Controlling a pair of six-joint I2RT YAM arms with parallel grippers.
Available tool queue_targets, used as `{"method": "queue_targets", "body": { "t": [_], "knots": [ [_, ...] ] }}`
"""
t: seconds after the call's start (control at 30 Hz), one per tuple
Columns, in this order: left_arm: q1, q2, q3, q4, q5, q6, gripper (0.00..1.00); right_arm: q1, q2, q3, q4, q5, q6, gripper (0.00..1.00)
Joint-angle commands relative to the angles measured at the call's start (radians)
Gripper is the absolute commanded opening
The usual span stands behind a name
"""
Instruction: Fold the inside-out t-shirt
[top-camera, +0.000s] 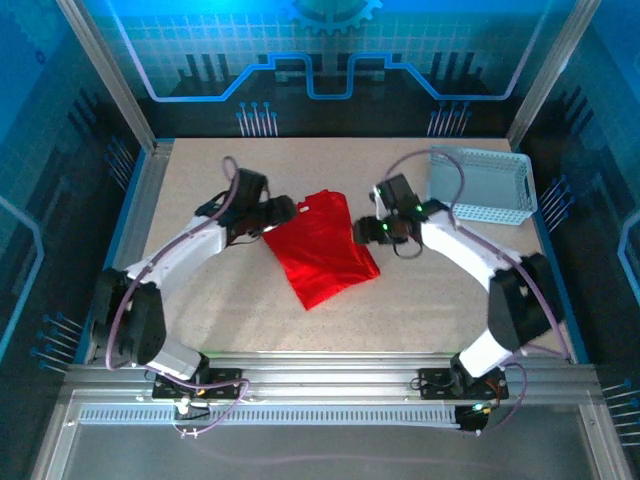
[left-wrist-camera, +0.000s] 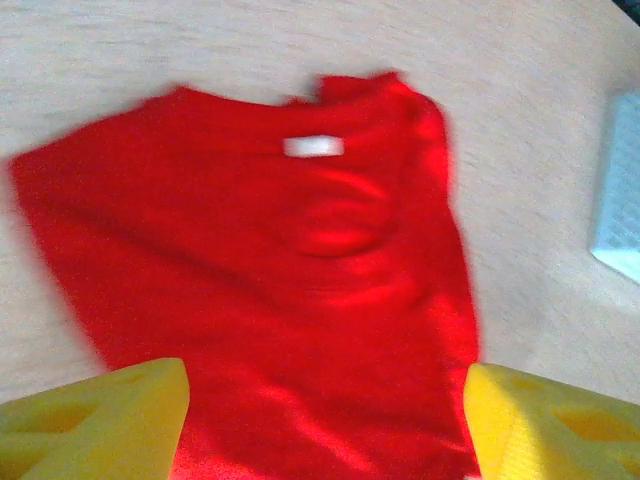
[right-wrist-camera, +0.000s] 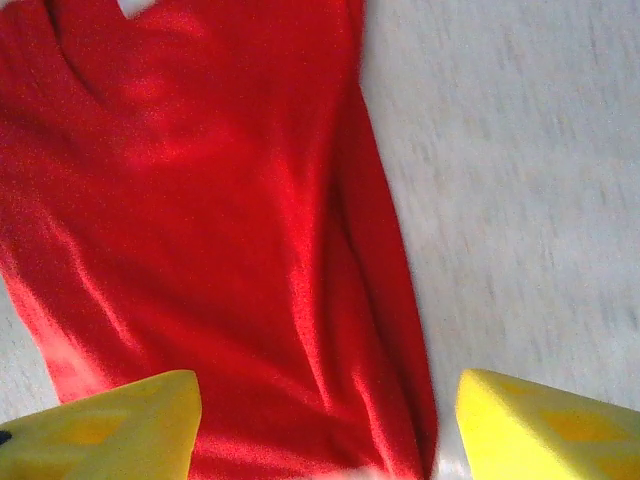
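The table (top-camera: 200, 300) carried the inside-out t-shirt (top-camera: 322, 250) at centre, apparently folded to a narrow panel, with further folds judged outstanding. The left gripper (top-camera: 285, 212) at the shirt's 10 o'clock and the right gripper (top-camera: 368, 230) at 3 o'clock stood released, grasping nothing. The neck label (left-wrist-camera: 313, 146) faced upward.

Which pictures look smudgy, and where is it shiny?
Left wrist view: the t-shirt and its white label are smeared, with soft edges; right wrist view: the table looks streaky and the t-shirt has bright shiny patches; top external view: sharper, with blue light on the back wall.
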Motion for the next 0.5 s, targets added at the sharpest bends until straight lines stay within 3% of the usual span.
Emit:
{"method": "queue_targets", "body": {
  "t": [0.0,0.17,0.47],
  "knots": [
    [0.066,0.018,-0.119,0.03,-0.003,-0.073,0.73,-0.024,0.185,0.185,-0.035,-0.012,-0.091,0.71],
    [0.104,0.104,-0.131,0.167,0.095,-0.087,0.67,-0.037,0.439,0.476,-0.106,-0.01,-0.13,0.7],
    [0.103,0.304,-0.026,0.196,0.086,-0.123,0.58,-0.033,0.737,0.809,-0.22,0.008,-0.14,0.73]
  ]
}}
